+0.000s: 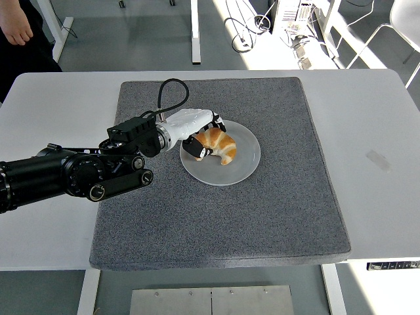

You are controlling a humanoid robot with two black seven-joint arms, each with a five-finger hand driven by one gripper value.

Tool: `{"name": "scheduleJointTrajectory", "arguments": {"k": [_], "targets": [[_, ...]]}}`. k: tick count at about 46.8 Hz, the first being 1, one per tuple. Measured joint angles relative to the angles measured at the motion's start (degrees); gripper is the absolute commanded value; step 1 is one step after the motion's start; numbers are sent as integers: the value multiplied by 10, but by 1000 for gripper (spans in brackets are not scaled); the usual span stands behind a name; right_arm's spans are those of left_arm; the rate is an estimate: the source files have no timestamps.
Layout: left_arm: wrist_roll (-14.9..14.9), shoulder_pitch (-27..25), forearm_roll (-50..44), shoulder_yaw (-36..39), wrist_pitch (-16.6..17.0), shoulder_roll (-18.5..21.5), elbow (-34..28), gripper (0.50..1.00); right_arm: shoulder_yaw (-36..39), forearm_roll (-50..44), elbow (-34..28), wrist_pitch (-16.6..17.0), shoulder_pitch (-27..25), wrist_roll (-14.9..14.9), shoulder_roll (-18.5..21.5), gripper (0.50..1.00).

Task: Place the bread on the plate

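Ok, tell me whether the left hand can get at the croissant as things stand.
Yes, it looks so: the left hand is already curled around the croissant over the clear plate, with nothing between them.

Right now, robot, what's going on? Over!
Left hand shut on croissant. Croissant over the plate, left side. Right hand not in view. Nothing blocking.

This is looking like a robotics lab or test room in an office-type building. A white table point(380, 125) is carrying a grey mat point(262, 216) as a work surface. Behind it, a bare grey floor point(125, 39) is showing white desk legs point(195, 33), loose cables point(246, 29) and electronic gear point(292, 16) lying in sunlight, and a person point(20, 29) is standing at the top left corner.
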Motion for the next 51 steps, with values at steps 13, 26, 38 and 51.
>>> {"name": "scheduleJointTrajectory", "arguments": {"k": [13, 26, 38, 51], "targets": [[0, 0, 0, -1, 0, 1, 0, 814, 0, 0, 0, 0, 0, 0, 0, 1000], [0, -2, -2, -7, -1, 2, -3, 913, 0, 0, 0, 0, 0, 0, 0, 1000], [0, -4, -6, -18, -1, 5, -9, 921, 0, 0, 0, 0, 0, 0, 0, 1000], [-6, -5, -39, -86, 8, 14, -9, 921, 0, 0, 0, 0, 0, 0, 0, 1000]]}}
